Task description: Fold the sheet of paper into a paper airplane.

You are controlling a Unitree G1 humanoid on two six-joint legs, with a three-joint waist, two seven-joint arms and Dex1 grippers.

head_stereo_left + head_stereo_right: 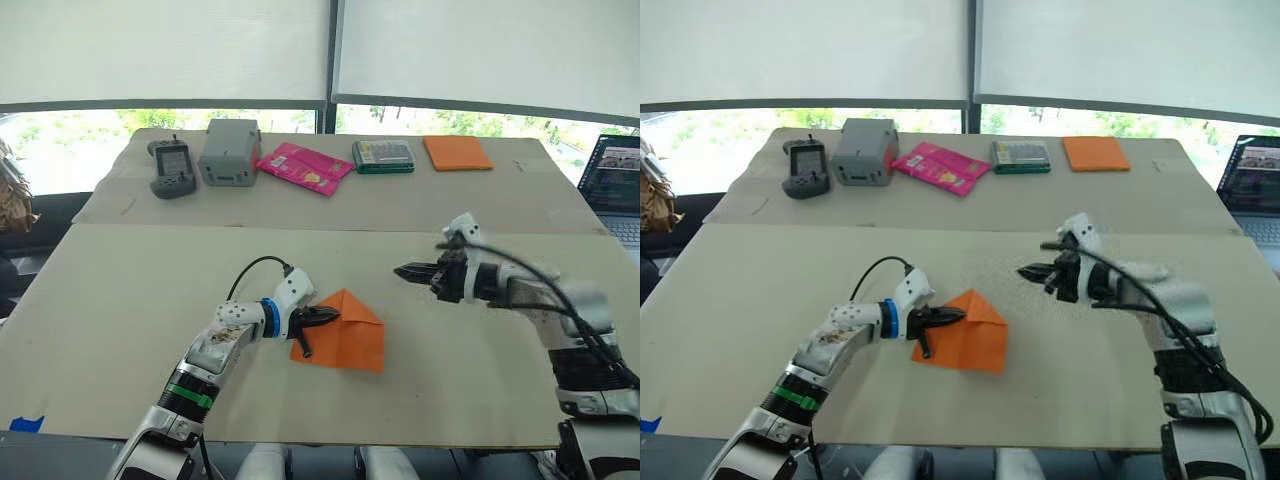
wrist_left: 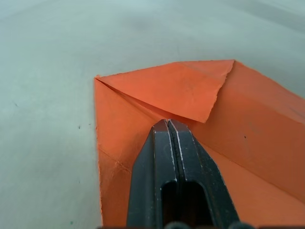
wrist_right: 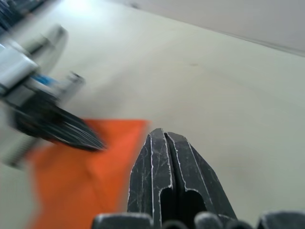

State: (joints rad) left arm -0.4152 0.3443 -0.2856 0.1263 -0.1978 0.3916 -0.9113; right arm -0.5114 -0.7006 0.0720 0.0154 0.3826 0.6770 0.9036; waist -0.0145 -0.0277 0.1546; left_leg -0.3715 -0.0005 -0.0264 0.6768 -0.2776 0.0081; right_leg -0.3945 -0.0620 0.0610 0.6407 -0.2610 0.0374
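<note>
Bench [image 1: 120, 300] bearing the sheet of paper [image 1: 352, 335], partly folded, near its front centre. Left end effector [image 1: 328, 316], fingers pressed together, tips resting on the paper near its middle. Right end effector [image 1: 408, 270], fingers together, empty, raised apart to the right.

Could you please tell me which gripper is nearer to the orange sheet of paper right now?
Left. The left gripper, fingers shut, rests on the sheet of paper near its middle. The right gripper, also shut, hovers apart from it, off to its right and farther back.
</note>
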